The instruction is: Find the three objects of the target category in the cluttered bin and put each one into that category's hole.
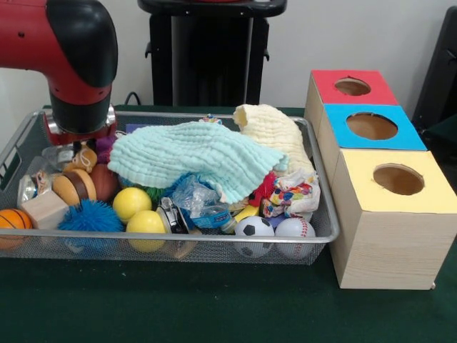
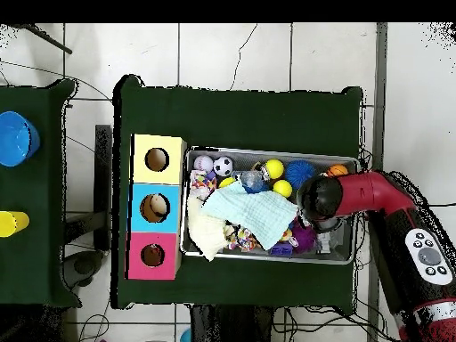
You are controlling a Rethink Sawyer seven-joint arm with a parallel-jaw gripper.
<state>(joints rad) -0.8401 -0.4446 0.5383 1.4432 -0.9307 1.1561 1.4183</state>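
Note:
The silver wire-mesh bin is full of clutter and also shows in the overhead view. It holds two yellow balls, a soccer ball, a baseball, a basketball and a blue spiky ball. A mint cloth and a cream cloth lie on top. My gripper hangs low over the bin's left end, above a wooden toy. The arm's head hides it from above. Three holes show: red, blue and yellow.
The three wooden boxes stand in a row right of the bin, touching each other; in the overhead view they lie at its left. A wooden block and crumpled plastic lie among the toys. The robot's pedestal stands behind the bin.

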